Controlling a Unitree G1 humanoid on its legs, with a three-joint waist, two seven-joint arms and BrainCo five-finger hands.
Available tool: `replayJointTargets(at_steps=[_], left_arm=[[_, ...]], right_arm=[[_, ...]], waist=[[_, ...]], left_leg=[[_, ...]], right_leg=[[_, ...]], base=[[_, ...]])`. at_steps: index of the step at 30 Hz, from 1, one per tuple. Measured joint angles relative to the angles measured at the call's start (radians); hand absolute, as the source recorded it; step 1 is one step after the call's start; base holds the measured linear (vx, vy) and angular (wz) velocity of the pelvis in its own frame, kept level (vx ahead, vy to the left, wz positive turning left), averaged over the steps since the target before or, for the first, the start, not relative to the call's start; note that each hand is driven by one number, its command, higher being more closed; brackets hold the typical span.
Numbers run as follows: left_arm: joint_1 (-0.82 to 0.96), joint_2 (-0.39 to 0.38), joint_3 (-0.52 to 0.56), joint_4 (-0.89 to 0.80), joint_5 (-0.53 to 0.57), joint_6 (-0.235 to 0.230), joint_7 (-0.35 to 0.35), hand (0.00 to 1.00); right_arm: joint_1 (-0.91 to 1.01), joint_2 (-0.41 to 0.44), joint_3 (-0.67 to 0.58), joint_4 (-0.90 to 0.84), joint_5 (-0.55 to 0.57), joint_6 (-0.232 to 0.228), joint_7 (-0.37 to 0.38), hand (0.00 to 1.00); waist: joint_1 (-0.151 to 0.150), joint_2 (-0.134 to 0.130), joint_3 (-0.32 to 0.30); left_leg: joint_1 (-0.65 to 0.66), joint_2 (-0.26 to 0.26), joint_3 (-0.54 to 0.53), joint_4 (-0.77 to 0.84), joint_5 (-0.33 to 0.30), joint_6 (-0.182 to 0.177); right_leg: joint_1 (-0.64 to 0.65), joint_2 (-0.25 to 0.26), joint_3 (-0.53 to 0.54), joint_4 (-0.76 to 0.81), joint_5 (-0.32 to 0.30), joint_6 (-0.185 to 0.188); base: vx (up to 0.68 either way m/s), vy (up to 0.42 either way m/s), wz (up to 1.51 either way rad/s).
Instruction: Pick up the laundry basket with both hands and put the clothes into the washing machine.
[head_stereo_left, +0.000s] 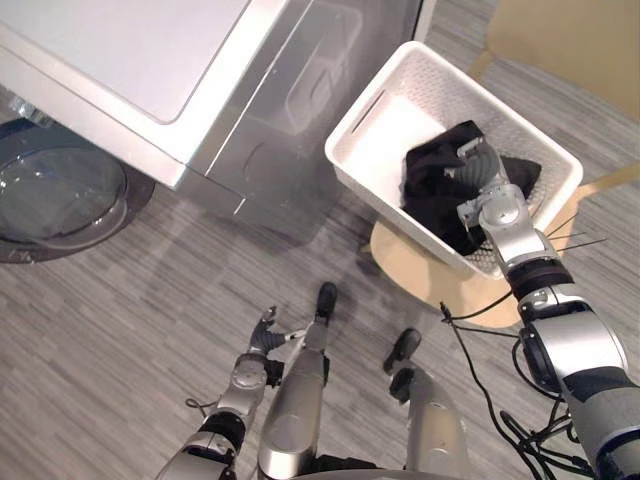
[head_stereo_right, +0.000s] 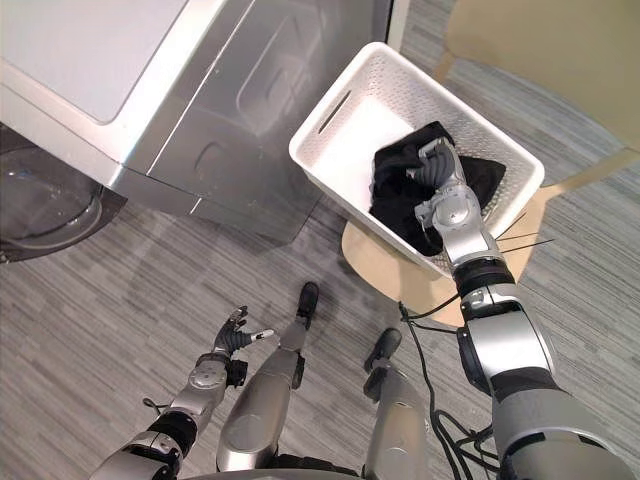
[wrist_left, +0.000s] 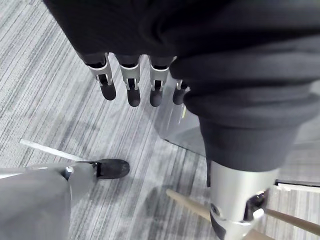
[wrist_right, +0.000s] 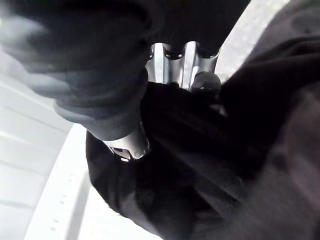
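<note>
Though reached into, not yet lifted: white laundry basket (head_stereo_left: 395, 130) at upper right of the frame, standing on a pale wooden chair seat (head_stereo_left: 410, 265). Inside, toward its right end, a heap of black clothes (head_stereo_left: 440, 185). Right hand (head_stereo_left: 497, 208) down in the basket on top of that heap, fingers and thumb curled into the cloth, gripping a fold as seen from the wrist. Left hand (head_stereo_right: 225, 345) at lower left, well apart from the basket, hanging above the grey plank floor (head_stereo_left: 120, 340) with fingers loose and spread, holding nothing. Silver washing machine (head_stereo_left: 150, 60) at upper left, near the basket. Round dark glass door (head_stereo_left: 55, 195) at the left edge, swung open over the floor. Judged as early in the task: nothing loaded into the machine, no two-handed hold on the basket, all visible clothes in the basket. Left to do: bring the left hand to the basket or carry the gripped garment across, reach the door, put the clothes in.
</note>
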Motion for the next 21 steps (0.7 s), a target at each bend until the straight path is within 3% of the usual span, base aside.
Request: replayJointTargets(at_steps=[3,8,12,16,19,21], left_arm=[[0.049,-0.005,0.012,0.002,0.022,0.013,0.0,0.0],[0.1,-0.012,0.036,0.001,0.024,0.012,0.001,0.0],[0.168,-0.018,0.037,-0.001,0.023,0.01,0.002,0.0],[0.232,-0.019,0.039,-0.022,0.015,0.009,0.007,0.0],[0.248,-0.019,0.033,-0.054,0.006,0.007,0.022,0.0],[0.242,-0.022,0.029,-0.122,-0.019,0.005,0.029,0.0]], right_arm=[[0.152,0.078,-0.03,-0.154,0.054,-0.014,-0.016,1.0],[0.386,0.215,-0.027,-0.403,0.171,-0.068,-0.009,1.0],[0.536,0.313,-0.02,-0.591,0.312,-0.124,0.053,1.0],[0.612,0.369,0.016,-0.746,0.455,-0.19,0.077,1.0],[0.615,0.374,0.071,-0.772,0.482,-0.212,0.091,1.0],[0.634,0.379,0.093,-0.812,0.49,-0.22,0.093,1.0]], waist=[[-0.022,-0.022,-0.039],[-0.029,-0.037,-0.135],[-0.052,-0.055,-0.223],[-0.053,-0.092,-0.254],[-0.052,-0.097,-0.258],[-0.063,-0.096,-0.257]], left_leg=[[0.017,0.002,0.005,0.0,-0.012,0.002],[0.085,-0.006,0.01,0.0,-0.019,-0.004],[0.144,-0.006,0.021,0.0,-0.042,-0.005],[0.218,0.013,0.09,0.0,-0.078,-0.004],[0.252,0.018,0.116,0.0,-0.087,-0.008],[0.246,0.007,0.091,0.0,-0.096,0.005]], right_leg=[[0.028,0.008,0.005,-0.025,0.007,0.006],[0.119,0.008,-0.001,-0.074,0.01,0.008],[0.187,0.014,0.001,-0.106,0.009,0.01],[0.223,0.03,0.066,-0.11,0.011,0.009],[0.221,0.029,0.105,-0.075,0.007,0.009],[0.169,0.011,0.178,0.079,-0.047,0.04]], base=[[0.07,-0.04,-0.06],[0.1,-0.035,0.05],[0.06,-0.018,-0.06],[0.01,-0.006,-0.41],[-0.03,-0.004,-0.39],[-0.1,-0.012,0.3]])
